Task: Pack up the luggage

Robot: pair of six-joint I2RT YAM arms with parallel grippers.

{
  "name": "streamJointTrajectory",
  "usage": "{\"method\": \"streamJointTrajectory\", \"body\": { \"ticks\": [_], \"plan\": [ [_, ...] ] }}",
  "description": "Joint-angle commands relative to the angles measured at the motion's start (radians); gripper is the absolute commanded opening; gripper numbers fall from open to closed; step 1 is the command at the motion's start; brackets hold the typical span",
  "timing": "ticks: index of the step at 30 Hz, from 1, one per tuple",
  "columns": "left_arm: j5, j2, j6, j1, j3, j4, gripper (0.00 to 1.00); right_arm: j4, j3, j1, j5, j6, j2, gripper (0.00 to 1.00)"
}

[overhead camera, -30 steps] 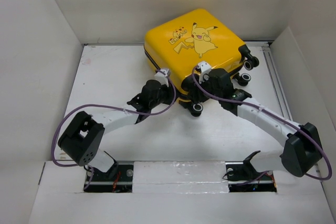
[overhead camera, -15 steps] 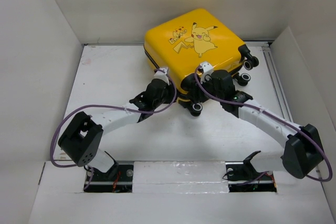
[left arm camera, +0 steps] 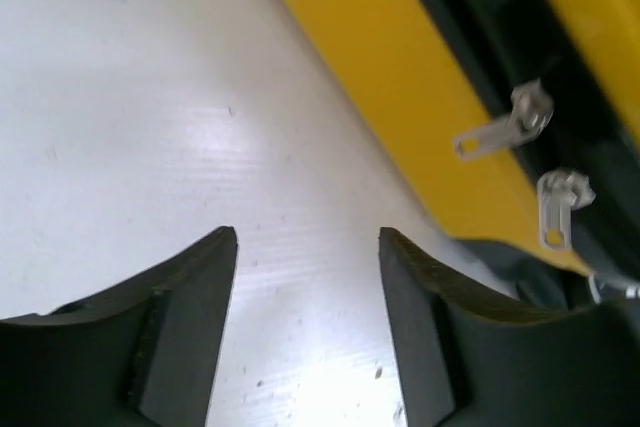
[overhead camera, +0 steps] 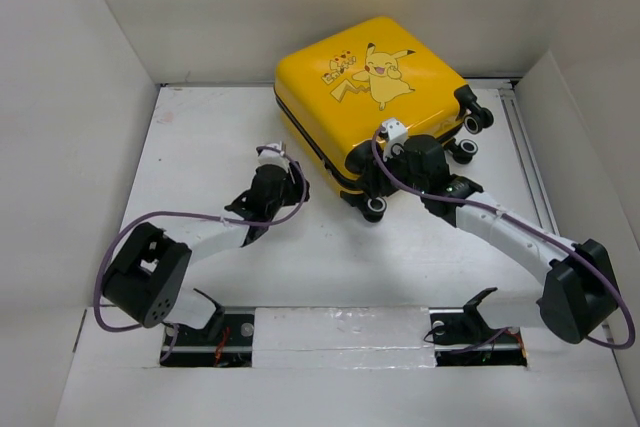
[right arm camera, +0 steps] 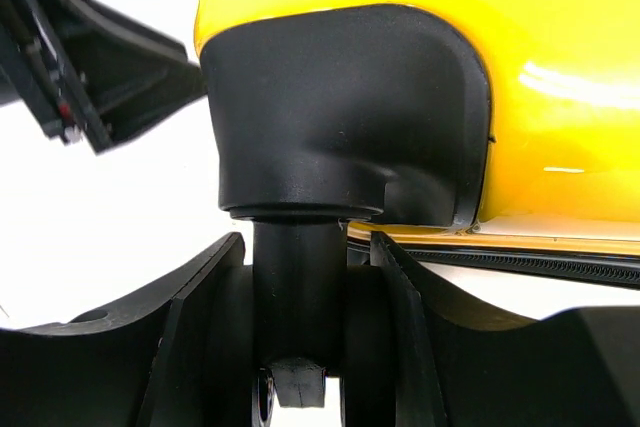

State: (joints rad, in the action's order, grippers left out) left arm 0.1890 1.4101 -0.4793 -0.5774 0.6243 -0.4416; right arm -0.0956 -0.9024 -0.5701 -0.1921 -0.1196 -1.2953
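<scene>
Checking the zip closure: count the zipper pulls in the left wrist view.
2. The upper zipper pull lies on the luggage shell; the lower zipper pull hangs just beneath it. More may sit outside this view.

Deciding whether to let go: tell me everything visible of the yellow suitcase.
The luggage is a glossy yellow hard shell with a Pikachu print on top, looks closed, lying flat and angled on the white table near the far wall. A black zipper band rings its side, two silver pulls hanging close together. Black-and-white casters line its near-right side. The right gripper clasps the nearest caster's stem; the left gripper is open, clear of it.
</scene>
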Motion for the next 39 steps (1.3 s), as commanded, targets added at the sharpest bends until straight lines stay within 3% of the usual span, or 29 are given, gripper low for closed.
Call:
{"method": "streamJointTrajectory", "body": {
  "ticks": [1, 4, 9, 11, 14, 23, 29, 35, 39],
  "plan": [
    [-0.036, -0.056, 0.019, -0.009, -0.046, -0.103, 0.52, -0.021, -0.001, 0.006, -0.020, 0.057, -0.002, 0.00],
    [-0.121, -0.056, 0.053, -0.009, -0.055, -0.140, 0.38, -0.021, -0.001, -0.004, -0.020, 0.057, -0.002, 0.00],
    [-0.206, -0.042, 0.113, -0.067, -0.031, -0.160, 0.26, -0.012, -0.001, -0.004, -0.020, 0.057, -0.012, 0.00],
    [-0.218, -0.033, 0.113, -0.067, 0.001, -0.160, 0.12, -0.012, -0.001, -0.004, -0.020, 0.057, -0.012, 0.00],
    [-0.275, -0.005, 0.113, -0.067, 0.069, -0.142, 0.00, -0.012, -0.001, -0.004, -0.020, 0.057, -0.012, 0.00],
    [-0.350, 0.122, 0.093, -0.067, 0.196, -0.120, 0.00, -0.003, -0.001, -0.022, -0.020, 0.057, -0.012, 0.00],
    [-0.267, 0.171, 0.047, -0.010, 0.253, -0.065, 0.00, 0.007, 0.008, -0.040, -0.020, 0.048, -0.012, 0.00],
    [-0.027, 0.144, 0.067, 0.001, 0.271, 0.033, 0.00, 0.007, 0.019, -0.051, -0.020, 0.047, -0.012, 0.00],
    [-0.002, 0.168, 0.056, 0.066, 0.295, 0.116, 0.00, 0.016, 0.019, -0.073, -0.020, 0.038, -0.030, 0.00]
  ]
}}
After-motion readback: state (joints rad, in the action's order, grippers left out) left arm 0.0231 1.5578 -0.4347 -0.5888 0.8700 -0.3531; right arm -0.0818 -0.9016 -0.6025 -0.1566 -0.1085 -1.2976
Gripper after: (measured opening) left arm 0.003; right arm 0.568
